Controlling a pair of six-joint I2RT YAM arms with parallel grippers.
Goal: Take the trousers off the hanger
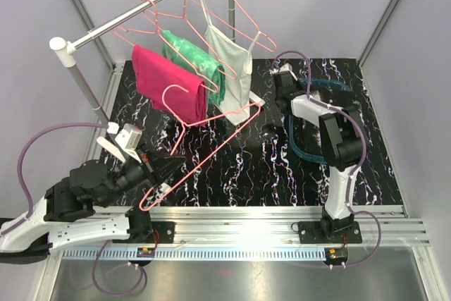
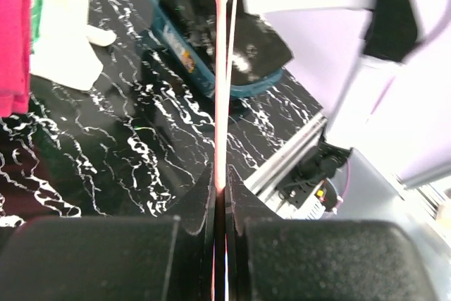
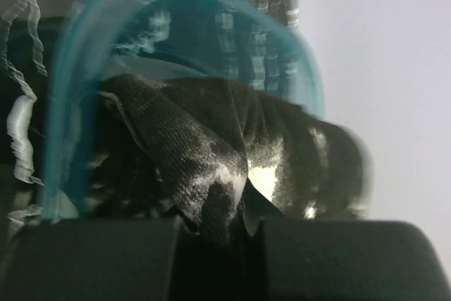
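Observation:
The black, white-speckled trousers (image 3: 211, 139) lie bunched in a teal basket (image 3: 70, 103), and my right gripper (image 3: 246, 216) is shut on a fold of them. The magenta trousers (image 1: 169, 86) and the green-and-white trousers (image 1: 194, 58) are draped over pink hangers on the rail (image 1: 141, 8). An empty pink wire hanger (image 1: 211, 149) slants from beside the magenta trousers down toward the near left. My left gripper (image 1: 158, 177) is shut on its shoulder wire, and the wire (image 2: 222, 68) runs straight up between the closed jaws in the left wrist view.
A white strappy tank top (image 1: 229, 68) hangs to the right of the green pair. The teal basket (image 1: 330, 84) stands on the marbled black table (image 1: 232, 174) under the right arm. The rail's white post (image 1: 70, 58) rises at the left. An aluminium rail (image 1: 246, 216) borders the near edge.

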